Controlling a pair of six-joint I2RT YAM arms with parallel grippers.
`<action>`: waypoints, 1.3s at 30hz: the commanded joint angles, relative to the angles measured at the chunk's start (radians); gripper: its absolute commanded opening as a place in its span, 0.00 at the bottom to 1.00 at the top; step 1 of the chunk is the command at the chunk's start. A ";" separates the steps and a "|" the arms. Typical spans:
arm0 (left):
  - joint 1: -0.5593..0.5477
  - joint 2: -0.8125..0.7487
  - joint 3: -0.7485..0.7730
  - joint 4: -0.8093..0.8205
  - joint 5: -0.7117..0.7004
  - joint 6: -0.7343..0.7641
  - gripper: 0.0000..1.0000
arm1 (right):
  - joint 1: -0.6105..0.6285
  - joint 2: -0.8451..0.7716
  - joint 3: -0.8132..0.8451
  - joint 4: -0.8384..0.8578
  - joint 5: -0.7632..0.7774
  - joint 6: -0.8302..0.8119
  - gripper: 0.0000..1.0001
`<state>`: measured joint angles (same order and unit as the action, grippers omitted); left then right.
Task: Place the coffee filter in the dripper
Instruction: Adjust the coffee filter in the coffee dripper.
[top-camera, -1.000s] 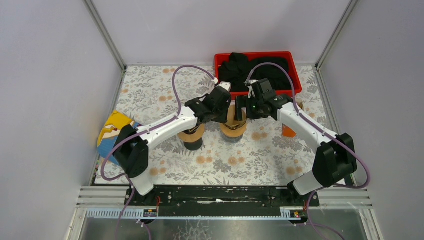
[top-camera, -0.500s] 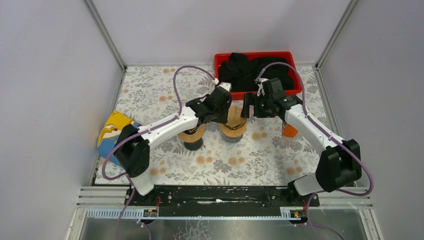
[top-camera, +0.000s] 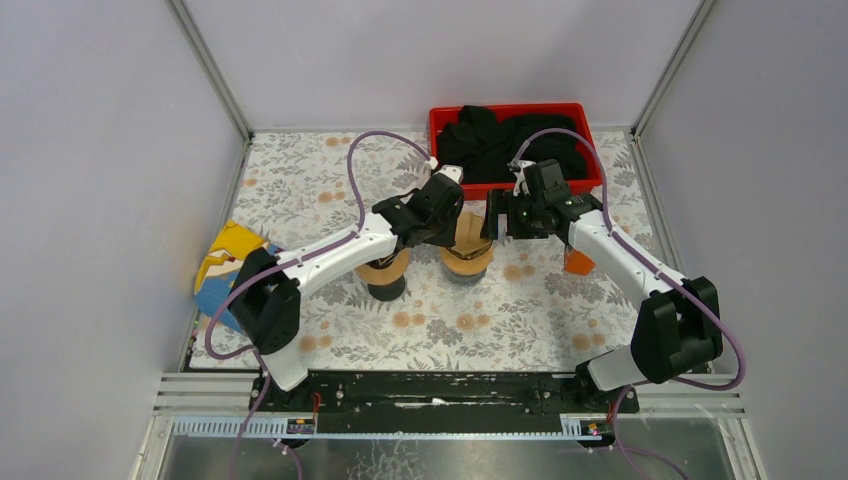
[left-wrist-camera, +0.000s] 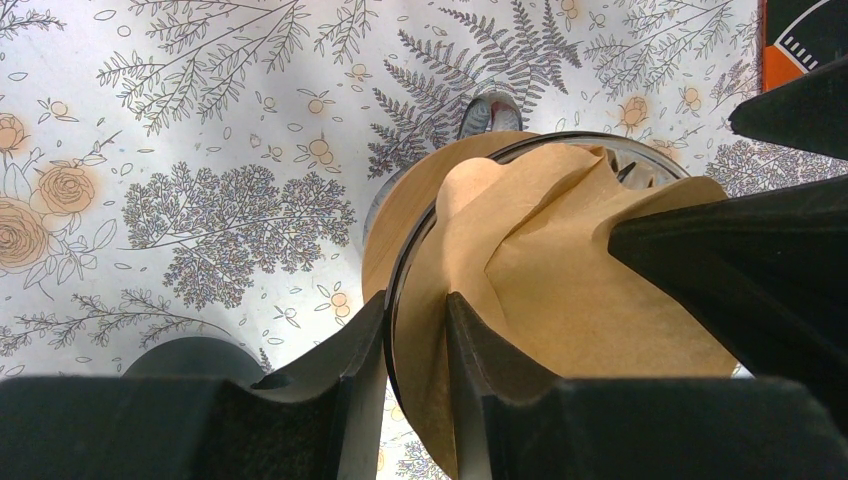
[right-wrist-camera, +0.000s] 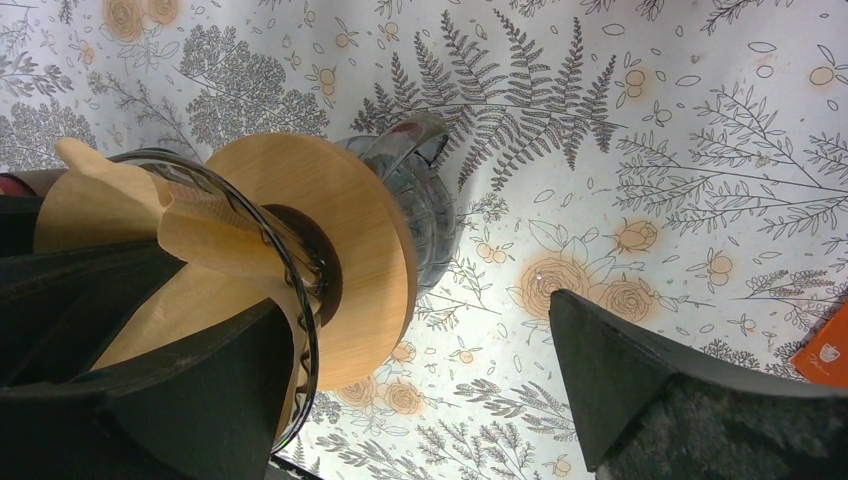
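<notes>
The coffee filter (left-wrist-camera: 560, 270) is seen already inside the dripper (left-wrist-camera: 405, 205), which is stood on a glass jug (right-wrist-camera: 415, 200) near the middle of the desk (left-wrist-camera: 200, 120), a little toward its far edge. The paper is not seated flat: it is creased, and one fold is raised above the glass rim. The left claw (left-wrist-camera: 415, 305) is narrowed to a slim gap, with the filter's wall pinched against the rim, one finger inside and one outside. The right claw (right-wrist-camera: 415, 310) is spread wide beside the dripper and nothing is held in it. What is left, it is judged, is pressing the paper down and releasing it.
</notes>
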<state>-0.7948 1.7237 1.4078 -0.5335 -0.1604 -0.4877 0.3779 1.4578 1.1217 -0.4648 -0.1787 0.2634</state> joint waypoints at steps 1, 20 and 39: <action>0.000 0.017 -0.001 0.004 -0.002 0.002 0.32 | 0.002 -0.005 0.005 0.030 -0.037 -0.006 1.00; -0.011 0.031 0.021 0.007 -0.002 0.011 0.31 | 0.002 0.101 0.094 0.117 -0.229 -0.052 0.89; -0.011 0.042 0.026 0.006 0.000 0.012 0.31 | 0.022 0.153 0.095 0.101 -0.099 -0.100 0.60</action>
<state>-0.8009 1.7386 1.4223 -0.5297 -0.1608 -0.4877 0.3897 1.6032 1.1854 -0.3748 -0.3485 0.1951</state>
